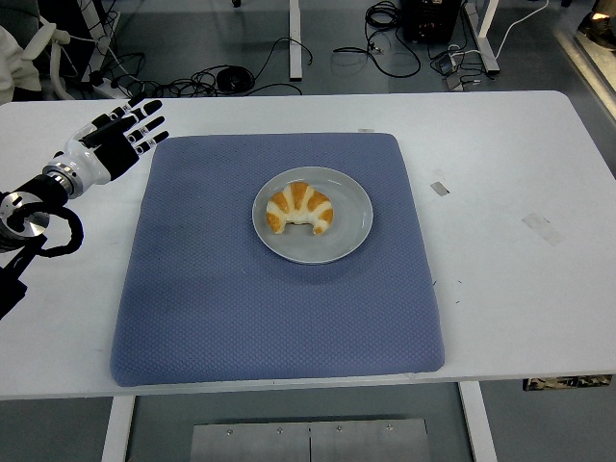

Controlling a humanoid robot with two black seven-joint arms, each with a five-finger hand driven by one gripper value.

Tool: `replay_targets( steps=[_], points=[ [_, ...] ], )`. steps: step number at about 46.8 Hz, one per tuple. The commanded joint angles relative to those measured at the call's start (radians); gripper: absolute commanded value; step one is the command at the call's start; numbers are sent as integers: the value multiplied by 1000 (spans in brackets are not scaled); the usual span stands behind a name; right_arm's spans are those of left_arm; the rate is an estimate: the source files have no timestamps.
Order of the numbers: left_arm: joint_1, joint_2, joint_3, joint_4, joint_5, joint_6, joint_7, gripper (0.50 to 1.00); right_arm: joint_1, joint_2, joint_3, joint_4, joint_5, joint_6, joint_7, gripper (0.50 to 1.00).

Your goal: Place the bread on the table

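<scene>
The bread is a croissant (300, 209) with white stripes, lying on a grey plate (346, 236) in the middle of a blue mat (241, 308). My left hand (132, 128) is at the left, over the white table just off the mat's far left corner, well away from the plate. Its fingers are spread and hold nothing. My right arm does not show.
The white table (510, 192) has bare room to the right of the mat, with small tape marks (439, 188) on it. Cables and table legs are on the floor beyond the far edge.
</scene>
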Motion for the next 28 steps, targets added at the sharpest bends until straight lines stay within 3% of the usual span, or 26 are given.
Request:
replay_targets(
  steps=[1,18,28],
  points=[
    [1,-3,0,1,0,0,0,983,0,0,0,1,0,0,0,1000],
    [1,-4,-1,-1,0,-2,0,983,0,0,0,1,0,0,0,1000],
    [-3,0,-3,-1,0,-37,-1,984,0,0,0,1,0,0,0,1000]
  ],
)
